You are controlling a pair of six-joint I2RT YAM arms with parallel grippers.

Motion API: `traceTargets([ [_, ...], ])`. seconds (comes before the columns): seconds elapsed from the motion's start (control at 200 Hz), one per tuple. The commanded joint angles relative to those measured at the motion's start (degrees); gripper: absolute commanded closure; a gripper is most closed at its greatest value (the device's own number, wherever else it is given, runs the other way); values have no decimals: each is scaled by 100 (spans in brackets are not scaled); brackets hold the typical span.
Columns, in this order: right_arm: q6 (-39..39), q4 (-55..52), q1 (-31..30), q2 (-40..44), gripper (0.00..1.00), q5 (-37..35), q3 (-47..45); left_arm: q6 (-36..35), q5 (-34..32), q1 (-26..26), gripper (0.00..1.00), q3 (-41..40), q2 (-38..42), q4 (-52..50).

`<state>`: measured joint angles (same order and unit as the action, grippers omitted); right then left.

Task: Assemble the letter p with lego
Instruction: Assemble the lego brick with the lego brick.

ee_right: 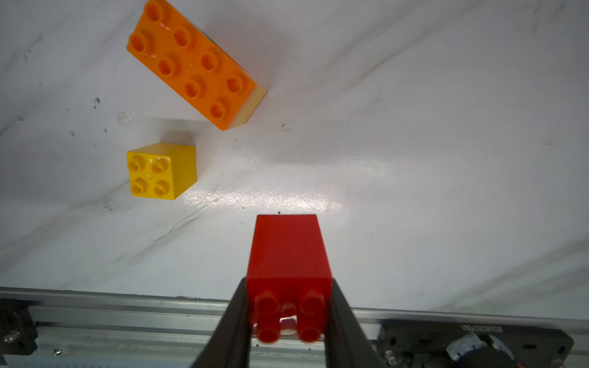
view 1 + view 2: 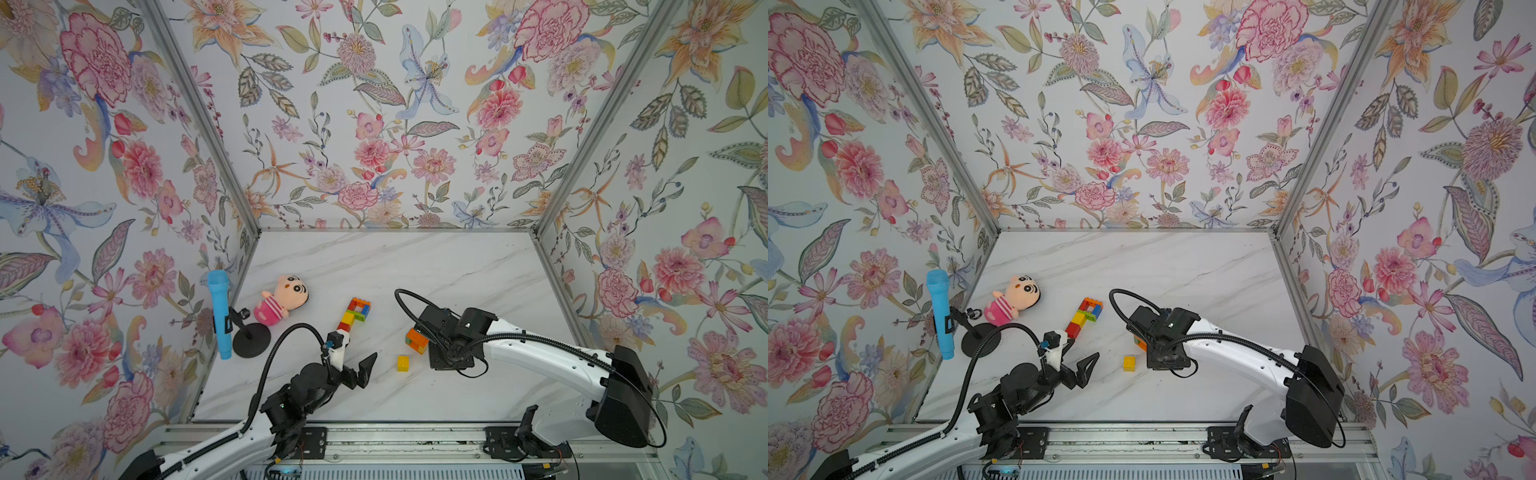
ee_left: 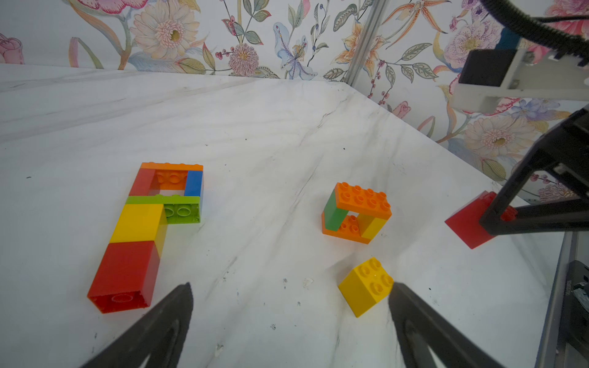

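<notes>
- Over on the left edge of the counter (image 2: 415, 270) there's just a blue toy microphone (image 2: 219, 311) on a stand and a pink doll (image 2: 282, 299), neither part of the build.
- Next along is the lego P (image 3: 149, 223), lying flat. Orange, red, blue and green make the loop, then yellow and red make the stem. Looks nearly done to me.
- The left pincer (image 3: 290, 288) hovers low near the stem end, jaws spread wide, holding nothing.
- A loose yellow brick (image 3: 366, 286) sits just beside one of its fingertips. An orange-topped stack (image 3: 357, 212) (orange, green, yellow, hollow middle) stands a bit beyond, apart from the P.
- The right pincer (image 1: 288, 286) is pinching a red brick (image 1: 287, 248) by two opposite sides, studs facing back toward its wrist, near the front rail (image 1: 127, 306).
- My read: we're at the carry step. Next move would be bringing that red one across to the stem end. The stem's last brick shows its open underside, so the studs probably need turning toward it, then a straight push. The free pincer may have to brace the P.
- Hard to see: in both top views the right wrist covers the red brick and the jaws completely, and the left arm's camera mount (image 2: 338, 353) hides the stem's end. Can't tell if the red brick is clear of the counter.
</notes>
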<state>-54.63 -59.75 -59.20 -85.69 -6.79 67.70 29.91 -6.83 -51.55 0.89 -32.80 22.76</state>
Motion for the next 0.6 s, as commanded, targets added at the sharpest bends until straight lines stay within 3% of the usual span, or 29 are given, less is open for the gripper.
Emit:
traceTargets([
  [0.0, -324, -228, -144, -401, 80, 52, 490, 217, -372, -102, 1, -400, -7, 334],
  [0.33, -434, -248, -320, -1530, 82, 233, 1641, 507, -755, -101, 1, -722, 955, -206],
  [0.595, -349, -248, -389, -2076, 83, 310, 1990, 639, -818, -89, 1, -898, 1410, -403],
])
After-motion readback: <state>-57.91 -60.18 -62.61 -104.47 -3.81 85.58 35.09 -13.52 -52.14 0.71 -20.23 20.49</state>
